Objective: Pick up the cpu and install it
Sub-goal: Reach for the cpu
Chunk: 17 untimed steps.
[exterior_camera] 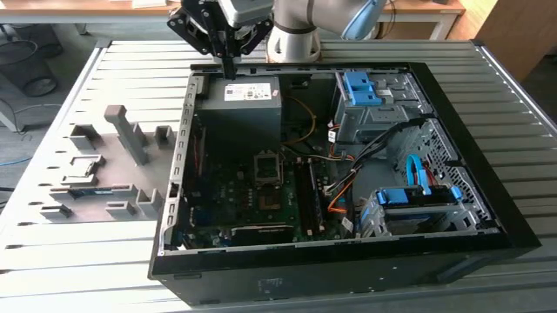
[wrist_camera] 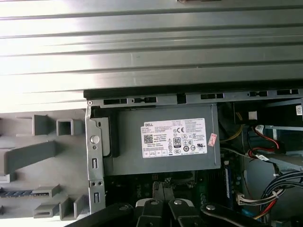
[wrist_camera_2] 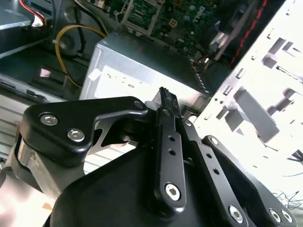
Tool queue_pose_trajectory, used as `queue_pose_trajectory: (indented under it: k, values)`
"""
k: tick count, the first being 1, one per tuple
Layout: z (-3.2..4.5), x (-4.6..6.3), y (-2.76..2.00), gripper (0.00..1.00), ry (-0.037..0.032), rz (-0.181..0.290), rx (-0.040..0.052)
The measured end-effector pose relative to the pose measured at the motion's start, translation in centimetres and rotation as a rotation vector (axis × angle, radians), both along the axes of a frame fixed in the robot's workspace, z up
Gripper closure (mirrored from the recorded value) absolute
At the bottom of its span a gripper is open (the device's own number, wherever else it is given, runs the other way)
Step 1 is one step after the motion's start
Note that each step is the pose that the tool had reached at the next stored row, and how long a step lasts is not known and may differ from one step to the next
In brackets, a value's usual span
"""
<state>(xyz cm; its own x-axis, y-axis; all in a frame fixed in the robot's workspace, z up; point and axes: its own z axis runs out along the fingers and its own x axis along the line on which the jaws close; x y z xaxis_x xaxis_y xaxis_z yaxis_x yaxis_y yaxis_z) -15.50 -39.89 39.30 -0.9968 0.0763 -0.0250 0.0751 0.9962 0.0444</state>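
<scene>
Your work surface is a slatted metal table (exterior_camera: 104,261) (exterior_camera: 44,171) carrying an open computer case (exterior_camera: 509,215), with a grey tray of holders at the exterior view's left. In that view your gripper (exterior_camera: 229,73) hangs above the far edge of the case, over the grey power supply box (exterior_camera: 239,114), its fingers drawn together into one thin dark blade with nothing square showing between them. The cpu (exterior_camera: 85,164) is hard to pick out. What you can make out is a small flat square in a nest on the tray, near the green memory stick (exterior_camera: 87,192) and well apart from the fingers, though it is too small to be sure of. Inside the case, the socket (exterior_camera: 268,168) shows a metal frame around a dark middle. In the second wrist view the fingers (wrist_camera_2: 163,142) meet at the tip of the gripper (wrist_camera_2: 168,101), above the power supply box (wrist_camera_2: 137,59), with the tray (wrist_camera_2: 265,94) bright beside it. In the first wrist view the gripper (wrist_camera: 161,190) sits at the picture's edge, fingers close together, the labelled power supply box (wrist_camera: 128,142) just beyond them and the tray (wrist_camera: 28,137) off to one side.
</scene>
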Motion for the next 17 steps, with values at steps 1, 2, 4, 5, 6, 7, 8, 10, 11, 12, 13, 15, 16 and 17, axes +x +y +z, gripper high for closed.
queue_pose_trajectory:
  k: [1,2,4,5,6,7,8,10,11,12,13,15,16,17]
  values:
    - [0.00,-0.3,0.00,0.90,0.0000,0.000,0.0000]
    - [-0.01,-0.7,0.00,0.90,-0.0001,0.000,0.0000]
    - [-0.02,-1.4,0.00,0.90,-0.0001,0.000,0.0000]
    - [-0.02,-1.7,0.00,0.90,0.0000,0.000,-0.0001]
    - [-0.02,-2.0,0.00,0.90,0.0000,0.000,-0.0001]
    - [-0.03,-2.4,0.00,0.90,0.0000,0.000,-0.0001]
    - [-0.04,-2.6,0.00,0.90,0.0000,0.000,-0.0001]
    - [-0.05,-3.2,0.00,0.90,0.0000,0.000,0.0000]
    - [-0.06,-3.5,0.00,0.90,-0.0001,0.000,0.0000]
    - [-0.07,-3.7,0.00,0.90,-0.0001,0.000,0.0000]
    - [-0.07,-4.0,0.00,0.90,-0.0001,0.000,0.0000]
    - [-0.08,-4.5,0.00,0.90,-0.0001,0.000,0.0000]
    - [-0.08,-4.8,0.00,0.90,0.0000,0.000,0.0000]
    - [-0.08,-5.0,0.00,0.90,0.0000,0.000,-0.0001]
